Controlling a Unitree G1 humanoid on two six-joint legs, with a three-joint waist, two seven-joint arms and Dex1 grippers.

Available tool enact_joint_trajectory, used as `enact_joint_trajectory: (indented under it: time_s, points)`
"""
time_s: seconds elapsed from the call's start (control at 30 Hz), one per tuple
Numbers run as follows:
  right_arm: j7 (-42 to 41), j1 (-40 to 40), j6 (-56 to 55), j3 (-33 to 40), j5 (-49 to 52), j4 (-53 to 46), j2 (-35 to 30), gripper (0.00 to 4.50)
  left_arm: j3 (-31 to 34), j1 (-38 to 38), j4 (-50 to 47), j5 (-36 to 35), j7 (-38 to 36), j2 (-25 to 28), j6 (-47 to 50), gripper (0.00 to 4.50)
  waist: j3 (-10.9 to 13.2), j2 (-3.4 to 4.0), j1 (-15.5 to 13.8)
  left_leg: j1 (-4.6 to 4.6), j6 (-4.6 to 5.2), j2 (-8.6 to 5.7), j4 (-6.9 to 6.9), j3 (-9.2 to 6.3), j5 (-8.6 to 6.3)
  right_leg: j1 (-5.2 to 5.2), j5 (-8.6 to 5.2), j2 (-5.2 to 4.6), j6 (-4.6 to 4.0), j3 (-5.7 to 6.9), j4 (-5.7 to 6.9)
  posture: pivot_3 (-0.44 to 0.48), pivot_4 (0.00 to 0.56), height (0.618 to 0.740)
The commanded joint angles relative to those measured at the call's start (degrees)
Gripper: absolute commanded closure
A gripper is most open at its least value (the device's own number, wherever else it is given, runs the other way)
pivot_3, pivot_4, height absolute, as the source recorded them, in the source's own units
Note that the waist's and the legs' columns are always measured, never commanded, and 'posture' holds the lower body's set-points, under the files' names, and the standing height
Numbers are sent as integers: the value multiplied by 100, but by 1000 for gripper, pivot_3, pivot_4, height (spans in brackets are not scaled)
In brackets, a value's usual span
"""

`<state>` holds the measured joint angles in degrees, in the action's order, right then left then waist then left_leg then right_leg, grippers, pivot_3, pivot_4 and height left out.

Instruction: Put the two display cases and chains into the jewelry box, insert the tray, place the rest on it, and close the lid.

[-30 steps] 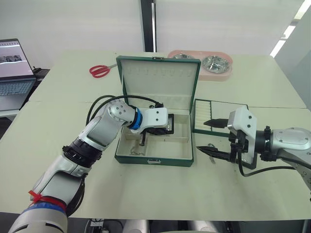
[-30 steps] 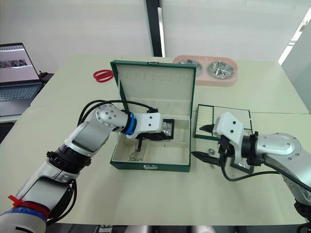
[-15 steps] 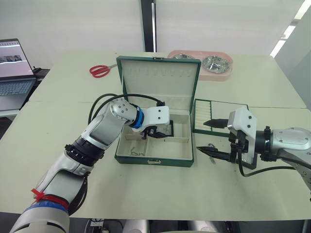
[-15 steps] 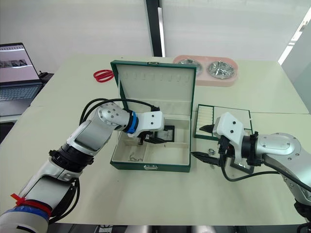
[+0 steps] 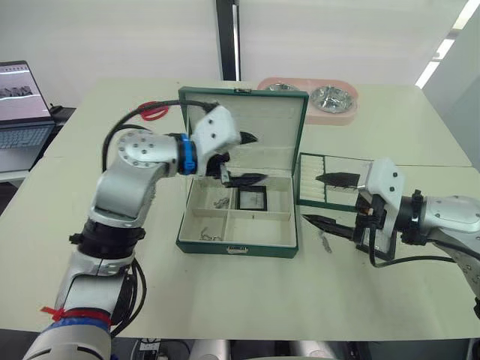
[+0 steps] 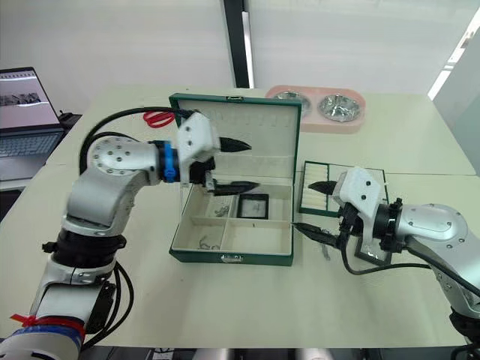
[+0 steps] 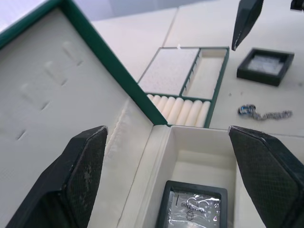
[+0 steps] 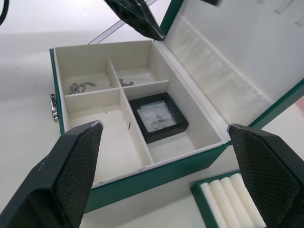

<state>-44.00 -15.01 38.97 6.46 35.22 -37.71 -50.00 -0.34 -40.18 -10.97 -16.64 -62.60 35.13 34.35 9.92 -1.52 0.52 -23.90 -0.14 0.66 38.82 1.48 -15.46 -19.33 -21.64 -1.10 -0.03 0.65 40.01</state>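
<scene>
- Jewelry box sits mid-table, front latch toward me, lid upright and open.
- Inside I see four compartments. One display case lies flat in the far right one; print on its clear window is too small for me to read.
- A chain lies in the near left compartment and another in the far left; near right holds only a tiny speck I can't identify.
- Right gripper hovers just right of the box, fingers spread wide, empty.
- On the table under it: a loose chain, and nearer the right edge the second display case.
- Tray rests on the table beside the box's right wall, ring rolls at its box-side end.
- Left gripper is above the box's far half in front of the lid, fingers spread, holding nothing.
- Far: red-handled scissors behind the lid's left corner, pink double bowl toward the far edge.
- Laptop on a side desk off the table's left edge; screen text unreadable.
</scene>
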Motion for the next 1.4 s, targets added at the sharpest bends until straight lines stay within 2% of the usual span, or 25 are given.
enact_joint_trajectory:
  time_s: [0.03,0.17,0.3,0.5,0.77,1.1,1.4]
  points:
    - [-123,81,-291,316,-41,-11,-48,0,1040,298,-310,-736,220,256,453,292,0,-1,-12,0,0,0,0,-1,0,0,0,0,0,0,0,0,150,740]
    - [-297,233,-495,452,-168,201,-133,0,1764,1018,-181,-847,299,744,233,292,0,-1,-18,0,0,-1,1,-3,0,1,0,-1,0,2,-2,0,150,740]
    - [-585,411,-705,567,-395,511,-393,0,2124,1825,11,-816,216,1153,-26,136,0,0,-26,2,0,-1,1,-3,0,3,0,-3,0,2,-3,0,150,740]
    - [-1313,1214,-765,1458,-311,765,-879,0,2361,3196,457,-473,-149,1750,-949,136,0,0,-34,2,4,-1,-2,-4,-3,3,0,-5,0,4,-5,0,150,740]
    - [-2367,2136,-871,2489,-481,1186,-1408,0,2283,3983,938,-350,-526,2103,-1662,136,0,0,-37,9,26,-1,-2,-4,-15,8,0,-6,0,5,-5,0,150,740]
    - [-2923,3185,-2028,3049,-1429,1748,-1298,0,2309,4241,1466,-382,-652,2047,-2092,136,-1,1,-34,10,28,0,-3,-1,-17,7,0,-6,0,5,-4,0,150,740]
    - [-3004,4011,-3052,3277,-2062,2411,-941,0,2515,4740,1912,-334,-425,1865,-2596,136,-2,2,-27,13,28,1,-4,-1,-17,9,0,-6,0,5,-5,0,150,740]
